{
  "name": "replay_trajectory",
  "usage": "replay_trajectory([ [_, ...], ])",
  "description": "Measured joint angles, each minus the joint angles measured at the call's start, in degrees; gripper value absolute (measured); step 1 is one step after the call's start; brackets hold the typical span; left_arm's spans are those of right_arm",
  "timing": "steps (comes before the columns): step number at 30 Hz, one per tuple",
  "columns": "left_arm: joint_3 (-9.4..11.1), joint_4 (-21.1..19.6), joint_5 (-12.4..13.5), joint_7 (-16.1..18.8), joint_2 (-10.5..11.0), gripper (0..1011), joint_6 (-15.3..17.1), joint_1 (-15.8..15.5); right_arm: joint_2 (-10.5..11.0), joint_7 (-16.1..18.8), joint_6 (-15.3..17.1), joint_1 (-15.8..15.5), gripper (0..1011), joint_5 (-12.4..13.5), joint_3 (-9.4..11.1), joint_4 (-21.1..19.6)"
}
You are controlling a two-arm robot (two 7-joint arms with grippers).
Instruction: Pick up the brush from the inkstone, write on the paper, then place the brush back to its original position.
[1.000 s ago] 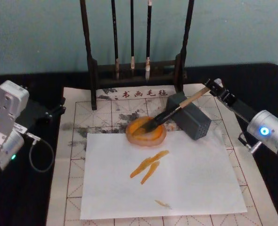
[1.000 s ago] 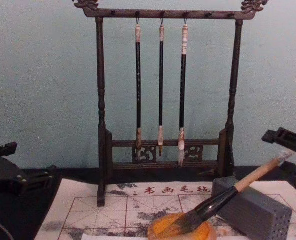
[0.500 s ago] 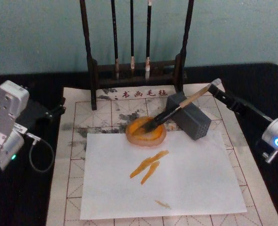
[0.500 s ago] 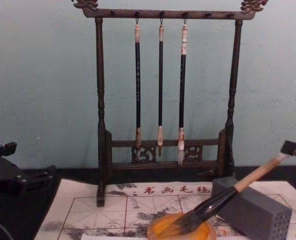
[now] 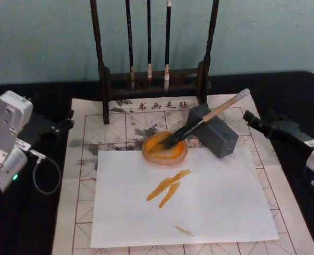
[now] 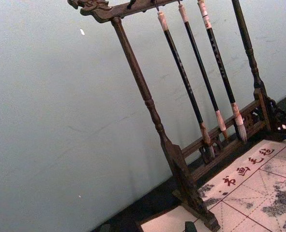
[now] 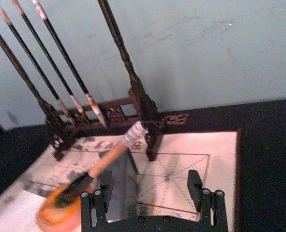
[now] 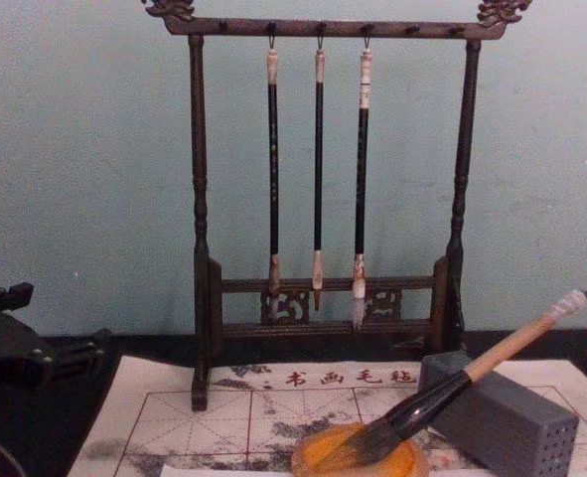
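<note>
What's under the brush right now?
The brush tuft lies in the orange inkstone; its handle leans on the grey block. The inkstone floor beneath the tuft is hidden.

Three hanging brushes point(image 8: 318, 169), one large brush point(image 8: 452, 388), one rack point(image 8: 199, 199), one grey block point(image 5: 218, 135).

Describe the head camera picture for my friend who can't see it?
A big brush lies, bristles in an orange inkstone, handle propped on a grey block. The right pincer sits beyond the handle's end, not touching; the left pincer is parked far left. Orange strokes mark the white sheet.
</note>
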Motion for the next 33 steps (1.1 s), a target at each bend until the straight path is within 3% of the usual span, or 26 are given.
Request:
replay_trajectory([
  [6, 0.0, 0.0, 0.0, 0.0, 0.0, 1001, 0.0, 0.0, -0.7, -1.9, -3.3, 0.0, 1000, -5.2, -0.5, 1.5],
  [10, 0.0, 0.0, 0.0, 0.0, 0.0, 1001, 0.0, 0.0, -1.6, -2.8, -4.7, 0.0, 1000, -7.1, -0.4, 2.3],
  [14, 0.0, 0.0, 0.0, 0.0, 0.0, 1001, 0.0, 0.0, -2.5, -3.7, -4.9, 0.0, 1000, -7.5, 0.2, 2.6],
  [33, 0.0, 0.0, 0.0, 0.0, 0.0, 1001, 0.0, 0.0, -2.3, -3.5, -4.9, 0.1, 1000, -7.6, 0.1, 2.5],
])
